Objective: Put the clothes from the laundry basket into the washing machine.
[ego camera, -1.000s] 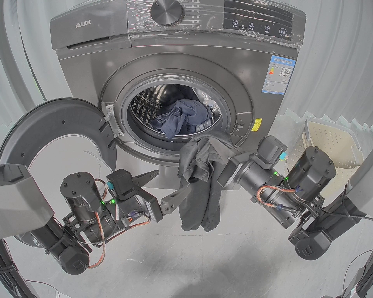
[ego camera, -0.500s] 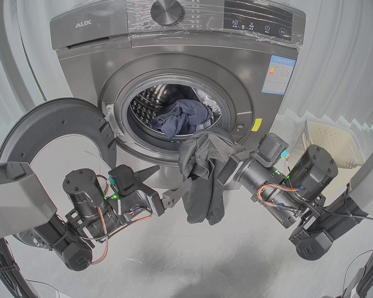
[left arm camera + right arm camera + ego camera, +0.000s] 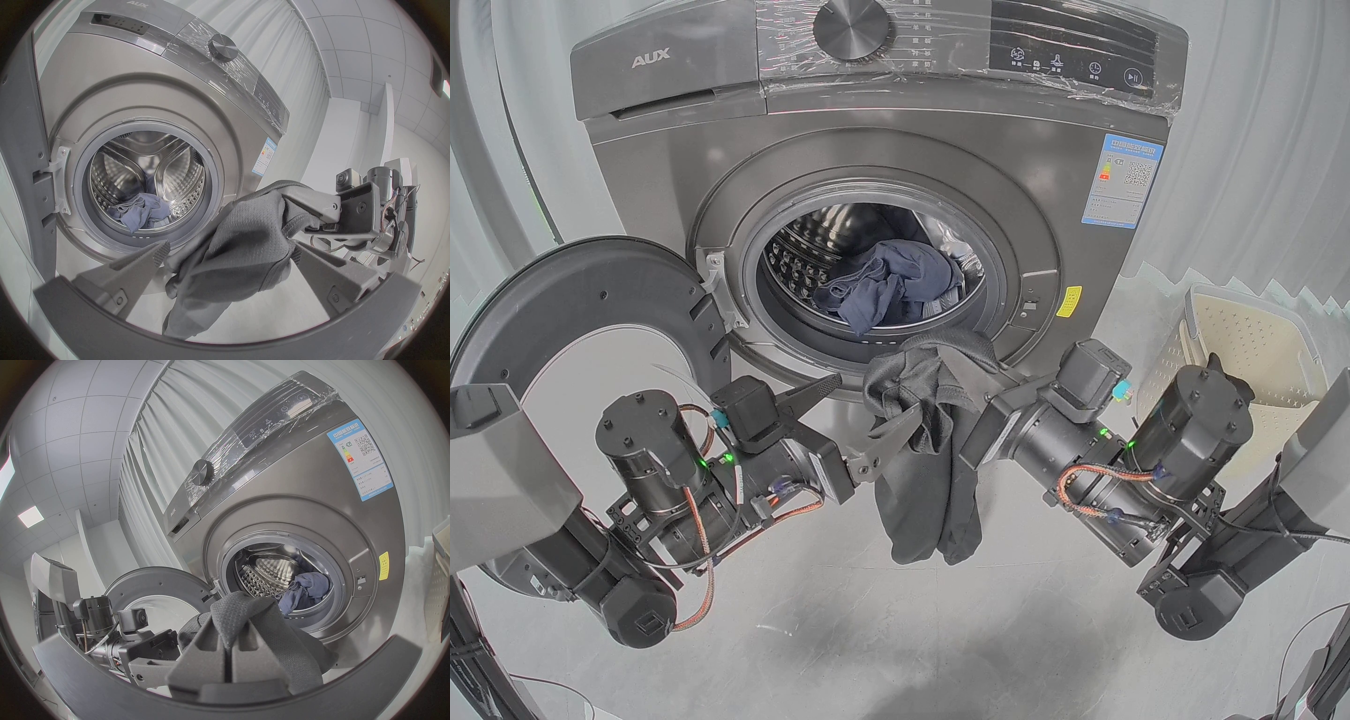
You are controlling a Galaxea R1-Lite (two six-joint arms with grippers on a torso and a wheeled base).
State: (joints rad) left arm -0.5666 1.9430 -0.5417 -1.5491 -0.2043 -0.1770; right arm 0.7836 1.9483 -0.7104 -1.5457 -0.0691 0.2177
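Note:
A dark grey garment (image 3: 928,459) hangs in front of the washing machine (image 3: 872,122), just below its round opening. My right gripper (image 3: 228,646) is shut on the garment's top (image 3: 262,627), which drapes over its fingers. My left gripper (image 3: 858,412) is open, with one finger on each side of the hanging garment's upper part (image 3: 243,243); its lower finger (image 3: 889,439) touches the cloth. A navy blue garment (image 3: 891,279) lies inside the drum. The cream laundry basket (image 3: 1256,347) stands on the floor to the machine's right.
The machine's round door (image 3: 591,300) is swung wide open to the left, close behind my left arm. Pale curtains hang on both sides of the machine. Bare grey floor (image 3: 900,619) lies below the garment.
My right gripper has shifted a little left with the grey garment. My left gripper has risen toward it, and its fingers now straddle the cloth.

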